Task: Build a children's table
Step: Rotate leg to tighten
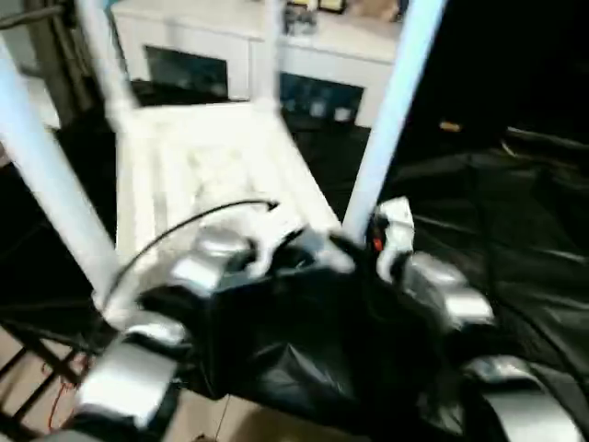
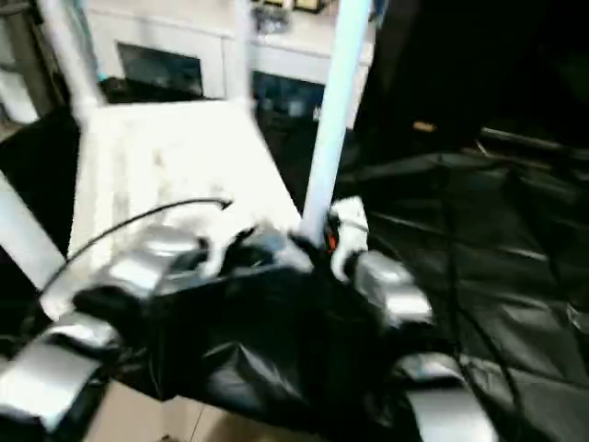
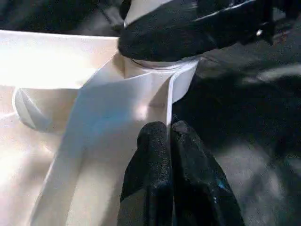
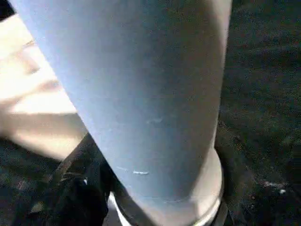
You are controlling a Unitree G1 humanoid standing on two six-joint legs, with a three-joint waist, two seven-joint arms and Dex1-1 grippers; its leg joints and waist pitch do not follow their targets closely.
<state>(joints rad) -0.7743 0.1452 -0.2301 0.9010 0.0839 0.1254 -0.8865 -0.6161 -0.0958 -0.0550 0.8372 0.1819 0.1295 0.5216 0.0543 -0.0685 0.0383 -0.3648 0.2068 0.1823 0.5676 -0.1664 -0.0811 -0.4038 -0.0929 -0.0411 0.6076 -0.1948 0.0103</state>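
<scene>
From the head, the two silver forearms (image 1: 138, 368) lie nearest, reaching forward over a black sheet (image 1: 515, 239) that covers the work surface. Beyond them the children's table (image 1: 207, 170) lies upside down on that sheet, its ribbed underside facing up and its white legs standing upright from the corner sockets. The left gripper (image 1: 276, 241) sits at the near rim of the upturned top. The right gripper (image 1: 363, 241) is at the base of the near right leg (image 1: 386, 120), beside its corner socket. Behind the table stands a white cabinet (image 1: 248, 55) with glass doors.

In the left wrist view the left gripper (image 3: 170, 141) has its jaws pressed together on the thin upright rim (image 3: 168, 101) of the tabletop, one black finger on each side of the wall. Just beyond, a round corner socket (image 3: 181, 77) holds a leg, with a black finger of the right gripper (image 3: 188, 28) wrapped against it.

In the right wrist view the leg (image 4: 141, 94) rises close before the camera, its lower end seated in the socket (image 4: 207, 197). The right jaws are clamped on the leg.
</scene>
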